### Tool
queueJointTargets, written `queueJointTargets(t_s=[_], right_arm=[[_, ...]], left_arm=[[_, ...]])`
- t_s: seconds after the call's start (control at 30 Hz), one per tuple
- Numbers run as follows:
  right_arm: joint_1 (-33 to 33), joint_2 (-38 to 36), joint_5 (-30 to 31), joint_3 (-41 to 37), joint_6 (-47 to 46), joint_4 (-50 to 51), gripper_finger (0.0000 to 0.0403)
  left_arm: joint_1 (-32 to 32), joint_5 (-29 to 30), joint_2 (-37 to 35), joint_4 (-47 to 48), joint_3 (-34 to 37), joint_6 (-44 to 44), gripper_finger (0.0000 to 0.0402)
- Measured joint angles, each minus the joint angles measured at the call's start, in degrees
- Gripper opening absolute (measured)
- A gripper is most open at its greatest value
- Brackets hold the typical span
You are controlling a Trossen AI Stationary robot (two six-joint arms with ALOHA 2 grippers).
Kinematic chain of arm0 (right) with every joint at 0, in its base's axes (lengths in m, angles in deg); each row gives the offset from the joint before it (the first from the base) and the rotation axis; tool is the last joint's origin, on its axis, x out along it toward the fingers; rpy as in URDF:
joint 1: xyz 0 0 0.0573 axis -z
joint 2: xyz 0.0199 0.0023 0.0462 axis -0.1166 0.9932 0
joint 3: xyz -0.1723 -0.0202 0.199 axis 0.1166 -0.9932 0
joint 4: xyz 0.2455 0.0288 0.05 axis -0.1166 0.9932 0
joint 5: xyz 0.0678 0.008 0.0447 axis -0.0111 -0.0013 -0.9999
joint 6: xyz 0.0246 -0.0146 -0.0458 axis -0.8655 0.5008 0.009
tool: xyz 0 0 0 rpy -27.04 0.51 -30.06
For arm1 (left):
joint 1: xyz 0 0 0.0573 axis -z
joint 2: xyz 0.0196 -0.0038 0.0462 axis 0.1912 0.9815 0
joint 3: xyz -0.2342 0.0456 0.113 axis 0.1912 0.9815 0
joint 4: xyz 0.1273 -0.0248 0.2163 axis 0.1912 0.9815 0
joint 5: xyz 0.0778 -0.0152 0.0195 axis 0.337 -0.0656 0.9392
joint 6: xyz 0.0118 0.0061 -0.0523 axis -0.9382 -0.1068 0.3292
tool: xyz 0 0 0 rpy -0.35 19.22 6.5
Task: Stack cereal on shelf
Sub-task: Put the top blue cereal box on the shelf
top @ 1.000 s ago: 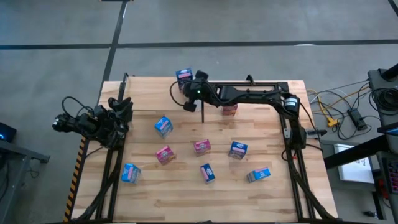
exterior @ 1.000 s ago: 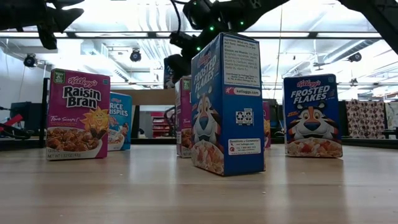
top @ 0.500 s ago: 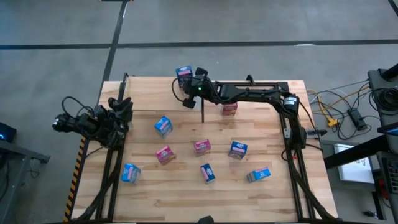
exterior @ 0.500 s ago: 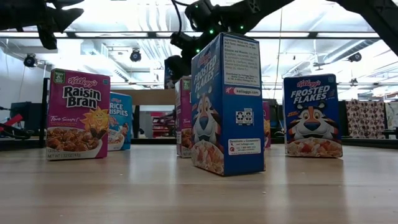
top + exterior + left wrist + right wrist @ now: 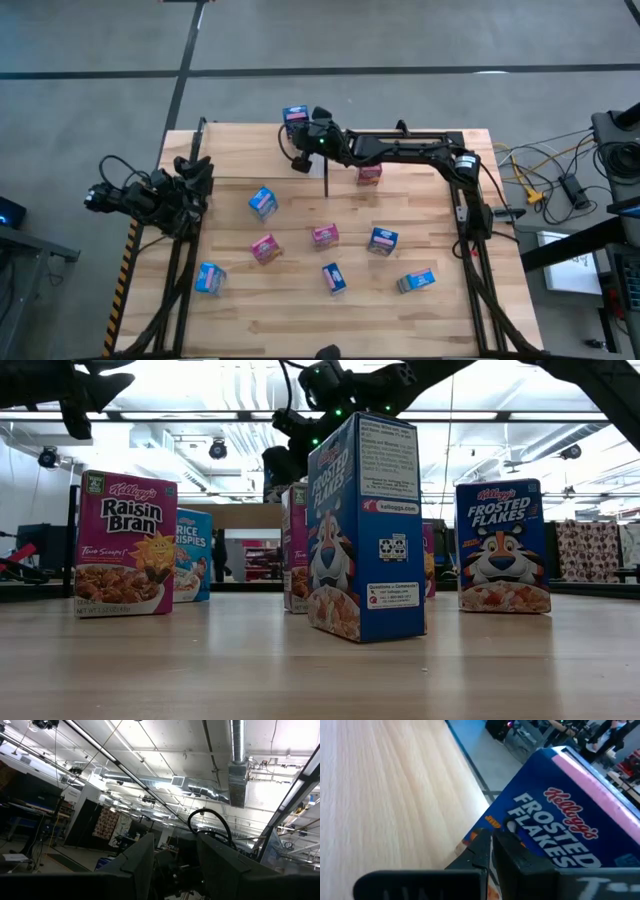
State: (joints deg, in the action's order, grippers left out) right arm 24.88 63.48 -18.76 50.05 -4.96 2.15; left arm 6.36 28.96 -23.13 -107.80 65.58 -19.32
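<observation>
Pale tabletop (image 5: 420,325) planks carry scattered cereal boxes; my closed right hand (image 5: 300,135) presses beside the far blue box (image 5: 294,117), which could topple off the edge.

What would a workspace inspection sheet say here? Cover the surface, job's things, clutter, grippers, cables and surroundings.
Surface: plank table, bare wood between the boxes.
Job's things: eight cereal boxes scattered on the table, none stacked; Frosted Flakes box on the raised shelf at the back.
Clutter: nothing seen.
Grippers: right gripper shut, beside the Frosted Flakes box; left gripper open, empty, at the table's left edge.
Cables: black loop by the left arm; floor cables right of the table.
Surroundings: grey floor.
</observation>
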Motion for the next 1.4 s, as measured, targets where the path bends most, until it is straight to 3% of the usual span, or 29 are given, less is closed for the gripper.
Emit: queueJointTargets(t_s=[0.2, 0.37, 0.67, 0.87, 1.1, 1.4], right_arm=[[-0.6, -1.2, -3.2, 1.4, 0.4, 3.0, 0.0011], [-1.2, -4.0, -4.3, 6.9, -0.7, 7.9, 0.0009], [5.3, -3.8, -5.2, 18.6, 0.2, 17.7, 0.0009], [11.1, -3.7, -13.3, 18.0, -4.6, 22.6, 0.0009], [12.9, -3.6, -13.6, 16.4, -6.1, 26.2, 0.0009], [10.6, -3.6, -15.5, 14.9, -6.1, 26.3, 0.0009]], left_arm=[[0.0, 0.0, 0.0, 0.0, 0.0, 0.0, 0.0135], [0.0, 0.0, 0.0, 0.0, 0.0, 0.0, 0.0135], [0.0, 0.0, 0.0, 0.1, 0.0, 0.0, 0.0135], [0.0, 0.0, 0.0, 0.1, 0.0, 0.0, 0.0135], [0.0, 0.0, 0.0, 0.1, 0.0, 0.0, 0.0135], [0.0, 0.0, 0.0, 0.1, 0.0, 0.0, 0.0135]])
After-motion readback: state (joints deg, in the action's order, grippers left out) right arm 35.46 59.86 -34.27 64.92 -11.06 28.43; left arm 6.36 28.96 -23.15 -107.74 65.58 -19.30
